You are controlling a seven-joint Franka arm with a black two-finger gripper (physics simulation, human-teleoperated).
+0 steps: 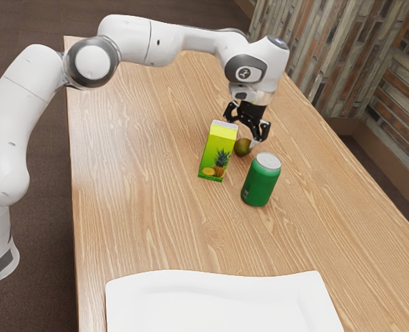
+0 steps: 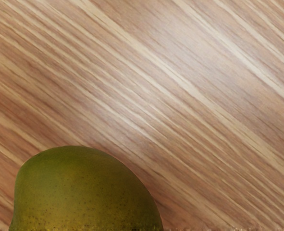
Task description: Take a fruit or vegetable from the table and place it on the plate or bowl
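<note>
Gripper [image 1: 250,131]: spread wide, pinching nothing. Hangs low over the fruit [image 1: 243,146], fingertips just above it on either side; cannot tell whether touching.

Fruit: green and round. Lies on the table [image 1: 142,173], just behind the carton [image 1: 218,151], partly hidden by it in the exterior view. In the wrist view, fruit [image 2: 84,192] right under the hand, speckled green, on bare wood grain.

Can [image 1: 261,180]: green, upright, near the fruit. Stands to the exterior view's right of the carton, apart from both.

Plate [image 1: 218,304]: white. Sits at the table's near edge, well apart from the fruit.
</note>
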